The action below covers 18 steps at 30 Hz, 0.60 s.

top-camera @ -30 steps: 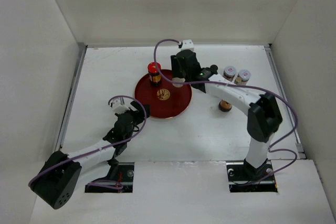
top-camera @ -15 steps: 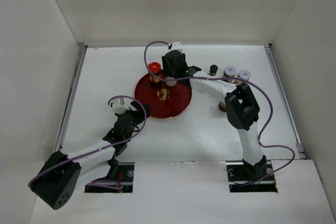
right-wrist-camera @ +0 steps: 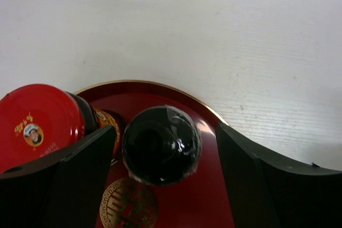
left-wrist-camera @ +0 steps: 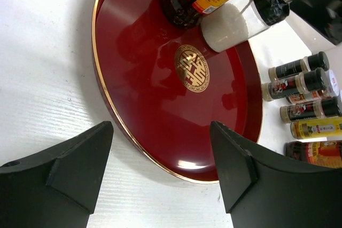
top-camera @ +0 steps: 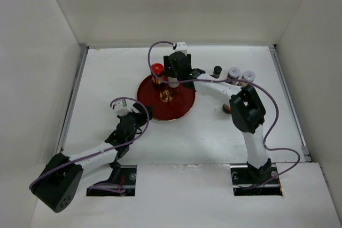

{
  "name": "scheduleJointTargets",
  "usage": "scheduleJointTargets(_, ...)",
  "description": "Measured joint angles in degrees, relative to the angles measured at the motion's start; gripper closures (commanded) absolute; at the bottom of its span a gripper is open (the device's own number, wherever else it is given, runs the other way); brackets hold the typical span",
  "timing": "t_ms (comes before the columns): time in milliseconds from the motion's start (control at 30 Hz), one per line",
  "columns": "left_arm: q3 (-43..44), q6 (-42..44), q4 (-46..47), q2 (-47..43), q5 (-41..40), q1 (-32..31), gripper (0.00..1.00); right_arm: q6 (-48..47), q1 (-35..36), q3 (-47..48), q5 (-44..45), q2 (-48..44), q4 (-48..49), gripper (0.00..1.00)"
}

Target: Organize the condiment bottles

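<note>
Left gripper (left-wrist-camera: 160, 132): low over the table (top-camera: 214, 132) at the near-left rim of the tray, fingers spread wide and nothing between them. It's holding nothing.
Red tray (left-wrist-camera: 128, 78): round with a gold edge and a gold emblem in the middle, flat on the table. Its near half is bare.
Red-capped jar (right-wrist-camera: 40, 118): standing upright at the back of the tray. It has a dark body with an orange label.
White-bodied bottle (left-wrist-camera: 231, 24): upright on the tray with its black cap on top, tight against the right side of the red-capped jar. Whether the two touch, I cannot tell.
Right gripper (right-wrist-camera: 165, 132): right over that bottle, one finger on each side of the black cap. The wrist view shows a thin gap on both sides, so the jaws are apart and not clamped.
Waiting bottles (left-wrist-camera: 299, 85): the left wrist view shows at least six in a cluster on the table right of the tray, clear of its rim.
Slim black-capped bottle (top-camera: 217, 70): seen from overhead, at the back just right of the right arm.
Silver-lidded jars (top-camera: 233, 72): two side by side, just right of that black cap.
Brown jar (top-camera: 228, 109): nearer the front, tucked against the right arm's elbow and partly hidden.
</note>
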Motion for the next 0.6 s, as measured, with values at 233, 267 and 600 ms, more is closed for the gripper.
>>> scheduleJointTargets(233, 0.0, 0.0, 0.0, 0.0, 0.0, 0.0, 0.28, 1.6, 0.2, -16.4, 1.8, -17.5, 2.2, 0.34)
scheduleJointTargets(267, 0.0, 0.0, 0.0, 0.0, 0.0, 0.0, 0.28, 2.0, 0.2, -19.8, 2.4, -21.5, 2.9, 0.45)
scheduleJointTargets(600, 0.0, -0.1, 0.0, 0.0, 0.1, -0.5, 0.29, 6.2, -1.6, -46.9, 14.9, -61.0, -0.9, 0.24)
